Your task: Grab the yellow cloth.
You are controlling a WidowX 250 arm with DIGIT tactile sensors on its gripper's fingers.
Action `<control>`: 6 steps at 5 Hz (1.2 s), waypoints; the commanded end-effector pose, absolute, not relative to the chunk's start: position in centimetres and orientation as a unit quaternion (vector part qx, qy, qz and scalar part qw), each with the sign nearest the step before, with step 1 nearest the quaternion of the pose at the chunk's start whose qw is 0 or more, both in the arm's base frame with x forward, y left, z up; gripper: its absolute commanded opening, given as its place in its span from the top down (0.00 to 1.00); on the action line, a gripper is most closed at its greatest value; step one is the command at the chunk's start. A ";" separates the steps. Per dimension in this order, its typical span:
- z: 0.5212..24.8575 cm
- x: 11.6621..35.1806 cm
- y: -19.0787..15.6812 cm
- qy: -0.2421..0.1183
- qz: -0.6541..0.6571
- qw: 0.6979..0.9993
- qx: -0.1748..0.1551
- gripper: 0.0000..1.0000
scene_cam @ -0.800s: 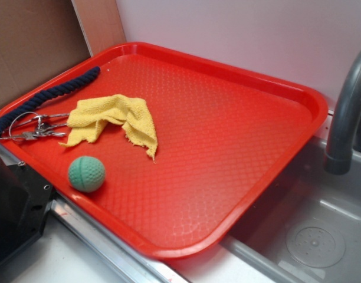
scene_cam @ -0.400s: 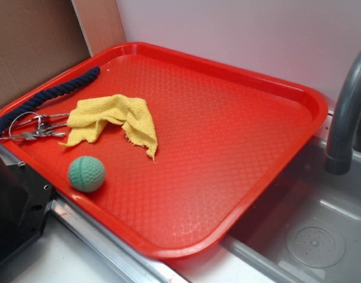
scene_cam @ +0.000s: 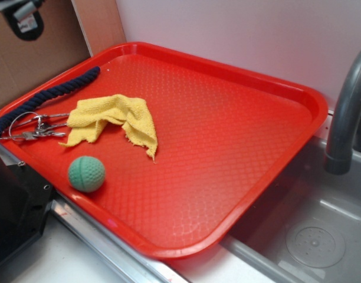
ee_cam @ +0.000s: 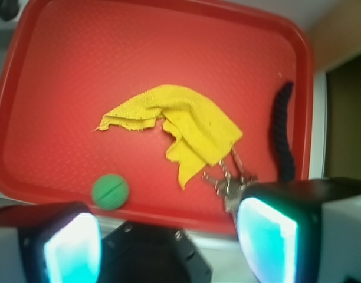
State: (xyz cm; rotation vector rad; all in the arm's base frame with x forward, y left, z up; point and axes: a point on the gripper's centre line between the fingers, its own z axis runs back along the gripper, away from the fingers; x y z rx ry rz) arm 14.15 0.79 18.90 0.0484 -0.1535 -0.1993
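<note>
The yellow cloth (scene_cam: 114, 122) lies rumpled, folded, with frayed edges.

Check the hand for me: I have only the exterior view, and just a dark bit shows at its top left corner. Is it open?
Observer: Yes. The wrist view shows the hand open, its fingers wide apart with nothing between them.
Operator: Is it lined up with the yellow cloth?
Observer: Roughly. In that view the cloth lies midway between the two fingers, untouched.
Operator: Anything in the way?
Observer: The keys are partly hidden behind the finger at the picture's right.
</note>
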 end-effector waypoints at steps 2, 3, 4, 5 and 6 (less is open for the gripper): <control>6.7 24.7 1.0 -0.111 -0.272 0.954 0.061 0.00; 4.4 25.3 1.3 -0.099 -0.293 0.951 0.025 0.00; 3.2 23.8 1.0 -0.080 -0.305 0.949 -0.002 0.00; 4.2 21.7 -0.3 -0.076 -0.317 0.945 -0.007 0.00; 4.7 20.3 -0.7 -0.083 -0.308 0.947 -0.020 1.00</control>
